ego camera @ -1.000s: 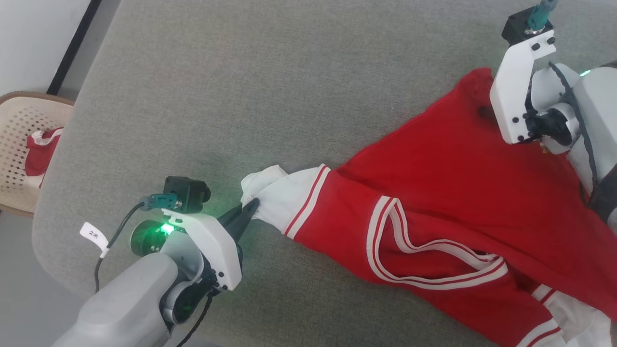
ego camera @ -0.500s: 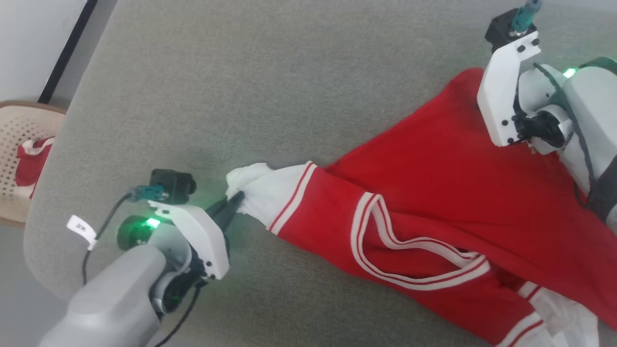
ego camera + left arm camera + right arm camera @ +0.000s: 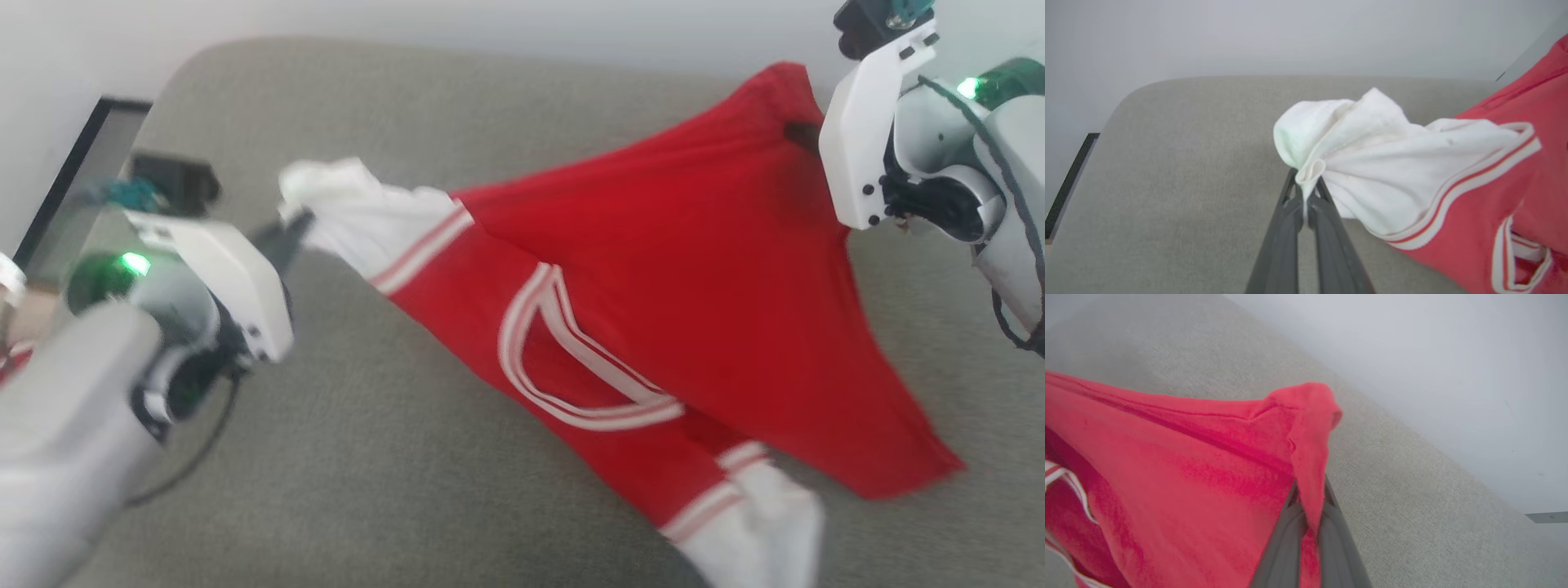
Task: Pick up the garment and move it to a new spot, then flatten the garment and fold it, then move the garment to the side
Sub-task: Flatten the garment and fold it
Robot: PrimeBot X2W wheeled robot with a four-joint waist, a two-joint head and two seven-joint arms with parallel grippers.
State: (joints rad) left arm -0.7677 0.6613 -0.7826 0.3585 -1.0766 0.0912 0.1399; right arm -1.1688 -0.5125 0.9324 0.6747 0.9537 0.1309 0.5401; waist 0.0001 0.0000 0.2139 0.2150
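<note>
1. A second ago the shirt [image 3: 653, 269] lay slack on the grey padded worktop [image 3: 367, 457]. Now it is up in the air, pulled into a long span between my two arms.
2. The left pincer [image 3: 1304, 192] is clamped on a bunched fold of the white sleeve [image 3: 1372, 163], as it was a second ago. The cloth pokes out above the tips.
3. The right pincer [image 3: 1310, 502] is what changed. It was hovering over the far red corner [image 3: 1306, 412] and has since closed on it. Red cloth now runs down between its two fingers.
4. Both arms have risen, and my head camera has tipped up with them, so the pale wall [image 3: 490, 20] now shows behind the worktop. That shift in the picture is the camera's, not the shirt's.
5. The body of the shirt hangs below the line between the grips, with the striped collar trim [image 3: 571, 351] facing me. The other sleeve [image 3: 759, 523] dangles lowest. The picture is blurred, so I cannot tell whether it clears the worktop or drags on it.
6. My reading is that the pick-up is done and the carry to a new spot is starting. The flattening, the folding and the move to the side are all left to do.
7. Both grips are on small pinches of cloth, so I judge a hard pull apart could slip one free.
</note>
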